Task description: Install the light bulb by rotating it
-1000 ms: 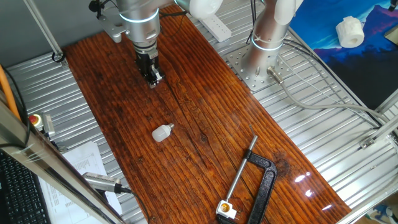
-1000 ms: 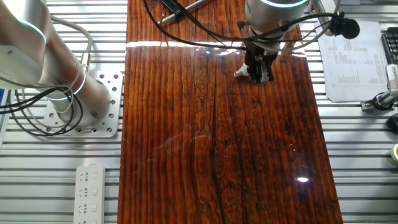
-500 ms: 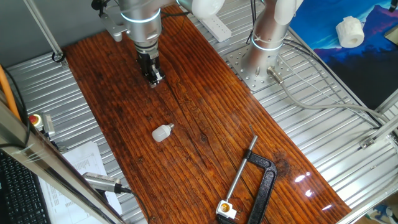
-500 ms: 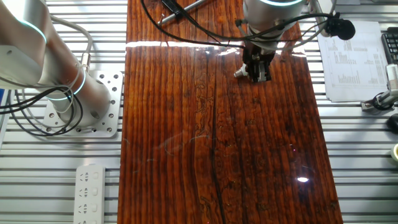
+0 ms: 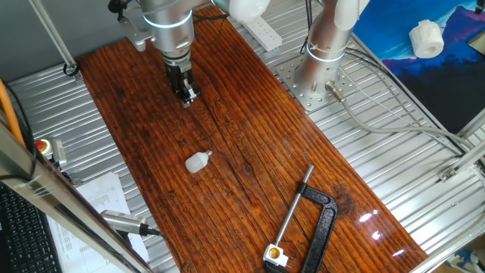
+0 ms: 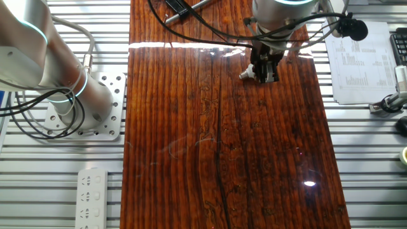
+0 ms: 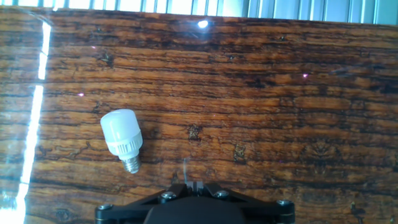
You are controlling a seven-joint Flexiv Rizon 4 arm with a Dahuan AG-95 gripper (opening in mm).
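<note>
At the near edge of the wooden board (image 5: 250, 174) in one fixed view, a black clamp (image 5: 318, 227) lies flat, its silver screw rod running up and right and a small white and yellow block at its near end. Left of the board, on the ribbed metal table (image 5: 379, 174), printed sheets (image 5: 95, 201) lie beside a metal cylinder with a cable; the print is too small to read. A red button (image 5: 43, 145) sits further left.

The light bulb (image 5: 197, 161) lies on its side on the bare wood, left of the board's middle, touching nothing else. In the hand view the light bulb (image 7: 122, 139) shows its white dome pointing up and its ribbed grey screw base pointing down.

Farther along the board, the gripper (image 5: 186, 95) hangs from the silver arm, pointing down at the wood, well apart from the bulb. Its fingers look close together with nothing between them, though whether they are fully clenched cannot be told. In the other fixed view the gripper (image 6: 264, 73) covers most of the bulb.

Beyond the board lie a white power strip (image 5: 261, 30) and the second arm's bolted base plate (image 5: 311, 83). At far right a white lumpy cylinder (image 5: 426, 38) rests on blue cloth.

No containers or readable labels show.
</note>
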